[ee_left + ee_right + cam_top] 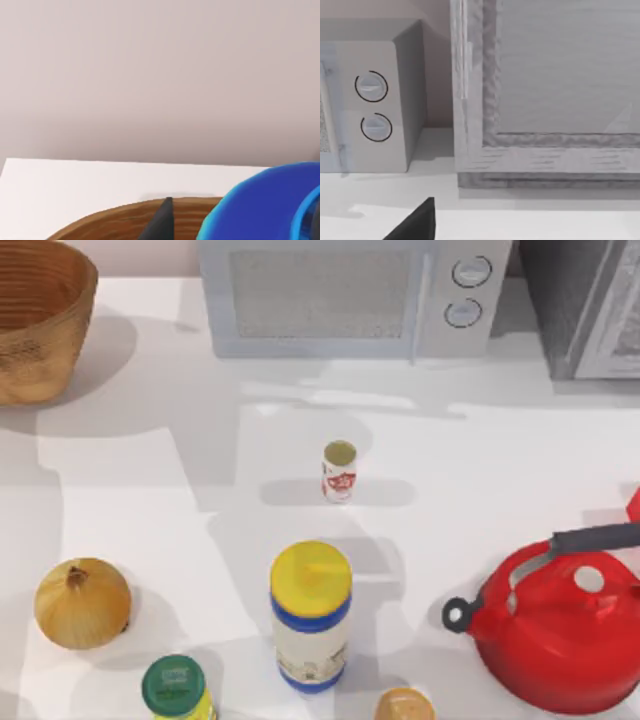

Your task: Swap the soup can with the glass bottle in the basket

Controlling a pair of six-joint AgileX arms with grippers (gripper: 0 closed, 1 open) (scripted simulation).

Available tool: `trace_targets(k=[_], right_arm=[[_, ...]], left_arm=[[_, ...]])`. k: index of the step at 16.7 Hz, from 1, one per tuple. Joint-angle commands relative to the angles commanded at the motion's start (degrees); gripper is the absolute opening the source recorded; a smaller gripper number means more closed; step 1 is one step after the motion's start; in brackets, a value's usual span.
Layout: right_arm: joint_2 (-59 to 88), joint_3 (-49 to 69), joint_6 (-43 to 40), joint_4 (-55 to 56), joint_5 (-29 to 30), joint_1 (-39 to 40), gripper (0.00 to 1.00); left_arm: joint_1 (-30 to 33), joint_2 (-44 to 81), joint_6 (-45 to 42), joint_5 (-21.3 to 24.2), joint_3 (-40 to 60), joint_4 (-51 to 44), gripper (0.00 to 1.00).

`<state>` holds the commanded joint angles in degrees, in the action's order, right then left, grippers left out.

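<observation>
Edges cut off much: the basket (35, 315) at the desk's (150, 500) far left corner shows just part of its rim and ribbed inside, its contents out of sight. Soup can (339, 471) stands upright mid-desk, apart from the yellow-lidded container (311, 616) nearer the camera. Each wrist view shows one dark fingertip; whether either arm's fingers are released or clenched, I cannot tell.

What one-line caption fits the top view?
Soup can stands mid-table, far from the wicker basket at the far-left corner.
</observation>
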<state>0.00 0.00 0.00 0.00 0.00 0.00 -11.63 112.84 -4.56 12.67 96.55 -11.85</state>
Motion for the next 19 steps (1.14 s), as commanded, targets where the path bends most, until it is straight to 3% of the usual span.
trace_targets(k=[13,19], right_arm=[[0.0,0.0,0.0,0.0,0.0,0.0,1.00],[0.0,0.0,0.0,0.0,0.0,0.0,1.00]], left_arm=[[0.0,0.0,0.0,0.0,0.0,0.0,0.98],[0.0,0.0,0.0,0.0,0.0,0.0,1.00]])
